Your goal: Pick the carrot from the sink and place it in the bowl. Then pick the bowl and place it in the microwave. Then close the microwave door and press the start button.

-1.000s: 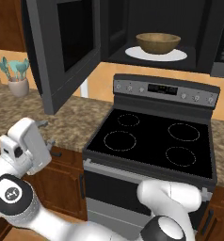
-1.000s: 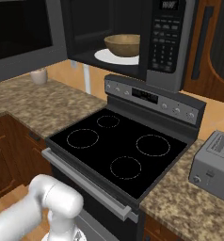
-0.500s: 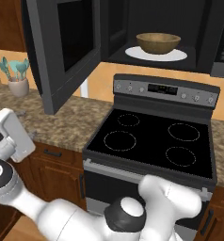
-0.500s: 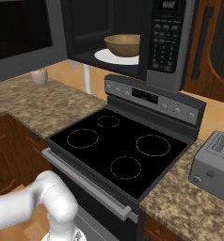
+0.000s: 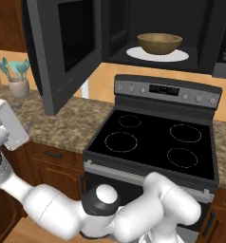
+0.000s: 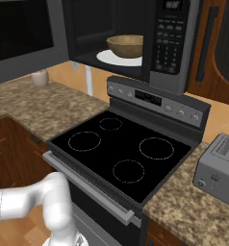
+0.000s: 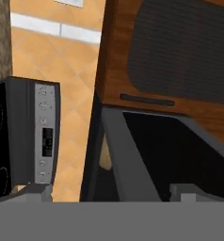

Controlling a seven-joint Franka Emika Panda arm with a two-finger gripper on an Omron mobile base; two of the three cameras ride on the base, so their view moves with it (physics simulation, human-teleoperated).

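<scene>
The tan wooden bowl (image 5: 159, 42) (image 6: 126, 45) sits on the white turntable plate (image 5: 182, 55) inside the black microwave (image 6: 173, 45) above the stove. The microwave door (image 5: 62, 47) (image 6: 20, 38) stands wide open, swung out to the left. My gripper (image 7: 111, 193) is open with nothing between its fingers. Its white hand (image 5: 8, 124) hangs at the far left over the counter edge, below and left of the door. The hand view is rolled and looks at the door's edge (image 7: 128, 160). The carrot is hidden and the sink is out of view.
A black stove (image 5: 153, 142) (image 6: 121, 149) lies under the microwave, its control panel (image 7: 44, 136) facing me. Granite counter (image 5: 62, 123) flanks it. A utensil pot (image 5: 17, 85) stands at the back left and a grey toaster (image 6: 220, 168) at the right. A wooden cabinet (image 7: 180, 56) hangs above.
My arm has swung further left, carrying the hand toward the left edge and slightly up. Bowl, door and stove have not moved.
</scene>
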